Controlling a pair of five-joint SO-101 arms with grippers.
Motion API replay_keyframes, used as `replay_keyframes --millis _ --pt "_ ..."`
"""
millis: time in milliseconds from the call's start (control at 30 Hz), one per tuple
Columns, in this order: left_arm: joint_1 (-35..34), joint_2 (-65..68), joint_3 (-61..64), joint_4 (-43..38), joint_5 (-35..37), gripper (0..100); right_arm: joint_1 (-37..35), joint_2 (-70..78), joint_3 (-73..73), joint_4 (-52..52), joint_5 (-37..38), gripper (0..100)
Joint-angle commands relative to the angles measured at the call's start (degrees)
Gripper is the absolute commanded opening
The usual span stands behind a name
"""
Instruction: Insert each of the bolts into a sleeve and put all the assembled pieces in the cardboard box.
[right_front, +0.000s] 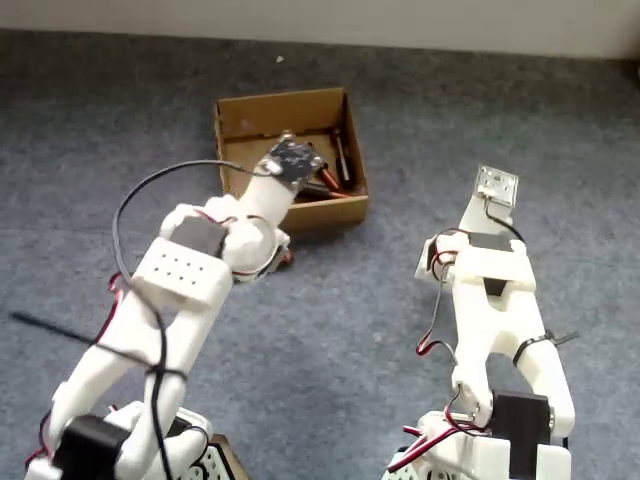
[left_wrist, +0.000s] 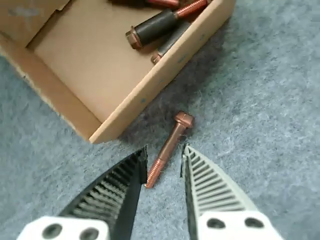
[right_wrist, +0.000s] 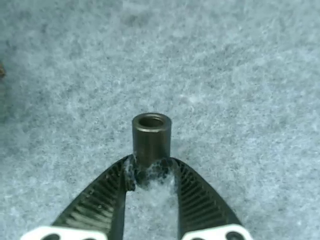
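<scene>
High view, box: the cardboard box (right_front: 330, 213) holds assembled pieces (right_front: 335, 180). The left arm (right_front: 185, 270) hangs over its near wall, and the right arm (right_front: 495, 290) stands well apart from the box.
Left wrist view, bolt: a loose copper bolt (left_wrist: 172, 142) lies on the grey surface (left_wrist: 270, 100) just outside the box wall.
Left wrist view, grip: the left gripper (left_wrist: 164, 150) is parted and clamps nothing. Its tips flank the bolt's threaded end.
Left wrist view, handling: judged rigid, light and prone to roll. Take it by the shank near the head, leaving the thread free.
Right wrist view, sleeve: the dark sleeve (right_wrist: 151, 137) is held on the surface, well apart from the box.
Right wrist view, grip: the right gripper (right_wrist: 150, 167) is closed on the sleeve's lower end, with the bore open.
Right wrist view, handling: judged stiff and smooth, so an end-grip may let it pivot.
</scene>
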Motion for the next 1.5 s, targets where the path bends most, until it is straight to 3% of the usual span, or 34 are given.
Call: replay_keyframes --millis 0,200,567,767,933,1200,1333,1467 --pt "2.8 13.5 -12.9 6.5 -6.8 14 -0.5 -2.3 -0.2 -0.7 -0.5 0.4" --pt "2.5 30.6 -25.7 12.7 -11.4 14 -0.5 -2.3 -0.2 -0.7 -0.5 0.4" --pt "2.3 49.4 -36.0 13.6 -14.1 14 -0.5 -2.3 -0.2 -0.7 -0.5 0.4" --pt "2.8 50.9 -36.1 14.3 -14.0 3 -0.5 -2.3 -0.2 -0.7 -0.5 0.4" --pt "2.8 45.1 -35.5 18.4 -13.7 0 -0.5 -2.3 -0.2 -0.7 -0.5 0.4" --pt "1.9 22.9 -24.7 18.4 -5.9 0 -1.0 -3.2 -0.2 -0.4 -0.5 0.4" --pt "1.8 10.4 -14.0 12.7 -1.1 0 -4.3 -10.2 3.4 -0.6 0.0 0.4" --pt "1.1 -2.5 -1.3 4.0 4.1 0 -9.0 -23.2 11.7 -2.3 5.3 0.4"
